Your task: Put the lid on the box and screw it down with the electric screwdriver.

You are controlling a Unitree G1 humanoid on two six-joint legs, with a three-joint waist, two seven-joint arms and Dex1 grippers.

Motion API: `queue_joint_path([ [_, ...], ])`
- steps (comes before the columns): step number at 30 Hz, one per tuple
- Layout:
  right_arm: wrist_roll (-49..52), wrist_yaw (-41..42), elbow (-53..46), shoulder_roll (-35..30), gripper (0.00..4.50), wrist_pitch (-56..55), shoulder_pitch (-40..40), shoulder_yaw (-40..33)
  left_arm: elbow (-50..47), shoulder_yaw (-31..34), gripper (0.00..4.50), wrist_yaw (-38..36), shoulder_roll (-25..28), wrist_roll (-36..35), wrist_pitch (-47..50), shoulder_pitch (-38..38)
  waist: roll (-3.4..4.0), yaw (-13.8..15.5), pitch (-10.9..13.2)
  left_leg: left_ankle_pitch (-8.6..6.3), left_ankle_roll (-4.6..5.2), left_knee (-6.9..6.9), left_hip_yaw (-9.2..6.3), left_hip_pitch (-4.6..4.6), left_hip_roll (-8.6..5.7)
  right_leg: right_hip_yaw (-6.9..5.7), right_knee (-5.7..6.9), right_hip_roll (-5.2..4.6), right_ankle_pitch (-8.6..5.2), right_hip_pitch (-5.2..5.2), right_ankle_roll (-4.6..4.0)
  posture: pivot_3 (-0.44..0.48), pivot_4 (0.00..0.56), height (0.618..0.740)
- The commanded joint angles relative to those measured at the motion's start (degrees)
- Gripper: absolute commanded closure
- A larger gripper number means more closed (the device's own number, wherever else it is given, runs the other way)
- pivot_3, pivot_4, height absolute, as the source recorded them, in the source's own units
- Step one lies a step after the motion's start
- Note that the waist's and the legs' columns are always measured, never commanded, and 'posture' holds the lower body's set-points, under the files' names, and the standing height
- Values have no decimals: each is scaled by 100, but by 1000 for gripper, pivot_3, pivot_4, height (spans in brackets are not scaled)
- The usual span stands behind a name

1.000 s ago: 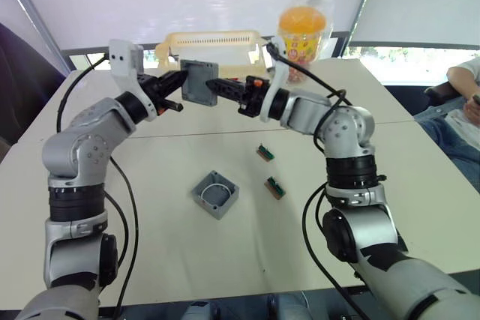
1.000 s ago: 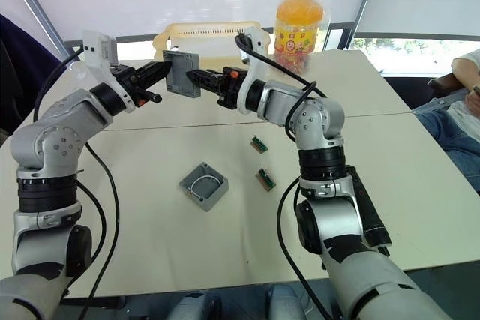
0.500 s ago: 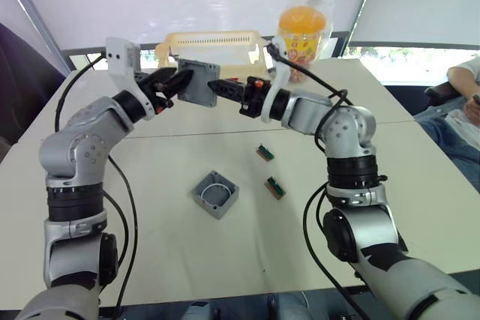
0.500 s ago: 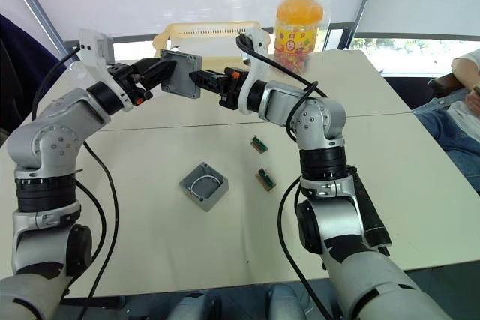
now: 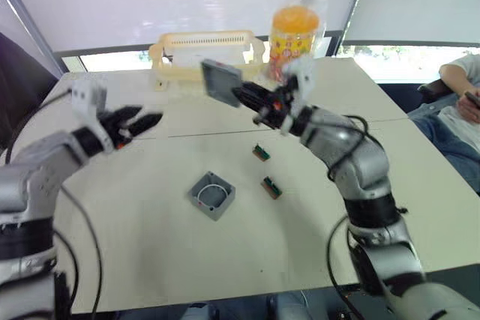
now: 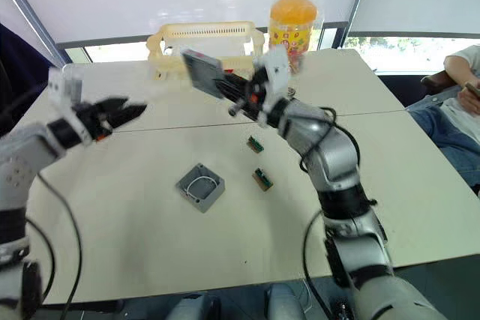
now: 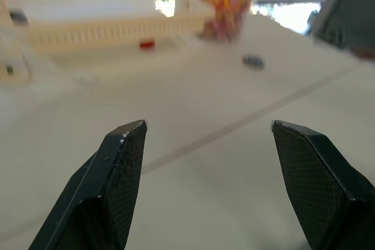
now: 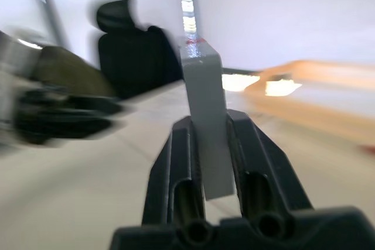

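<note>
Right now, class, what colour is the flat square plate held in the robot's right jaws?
Grey. The flat square plastic lid shows best in the right wrist view.

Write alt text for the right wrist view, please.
The right tool grips the grey lid edge-on between its two black fingers, above a pale table. The left tool shows blurred beyond.

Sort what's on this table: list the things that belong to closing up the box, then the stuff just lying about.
For the job:
- lid, held in the right hand
- box, open on the table

Lying about:
- two small green parts
- yellow basket
- orange snack jar
</note>
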Motion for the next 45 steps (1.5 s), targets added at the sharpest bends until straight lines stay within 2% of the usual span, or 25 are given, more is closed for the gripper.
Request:
queue_joint_path([
  [1,-1197,15,-544,-235,4365,-1649,483,554,-201,206,1038,-960,387,-486,117,95,-3,7,4,0,0,0,-1,0,1,-2,1,3,0,0,-1,0,150,740],
  [5,-2510,-302,-359,-655,4365,-3133,893,836,-131,159,1038,-1641,789,-585,171,267,-2,6,6,4,-6,2,-4,4,7,-1,5,6,2,6,-6,0,150,740],
  [8,-3729,-820,-231,-948,4365,-4252,1126,1044,-456,-161,1038,-2234,1185,-363,-55,627,-2,5,6,3,-5,2,-5,13,8,-2,1,7,1,18,-7,0,150,740],
  [11,-4104,-1003,-124,-940,4365,-4639,1338,1102,-545,-258,1038,-2476,1342,-273,-179,759,-3,9,7,3,-5,1,-4,13,8,-1,0,7,1,17,-8,0,150,740],
  [15,-4490,-896,-26,-827,4365,-4699,1532,1313,-410,-443,1038,-2639,1476,97,-514,830,-3,14,7,3,-4,2,-5,14,10,-1,2,8,1,21,-9,0,150,740],
  [27,-5028,-482,224,-455,4365,-4308,1316,1457,-219,-591,1038,-2563,1285,460,-766,612,-4,12,7,3,-3,3,-7,14,9,-3,2,10,1,22,-9,0,150,740],
  [45,-5263,-277,378,-301,4365,-4332,1206,1566,-289,-627,1038,-2385,1034,546,-803,629,-4,11,6,3,-4,4,-8,14,10,-2,5,12,1,22,-9,0,150,740],
])
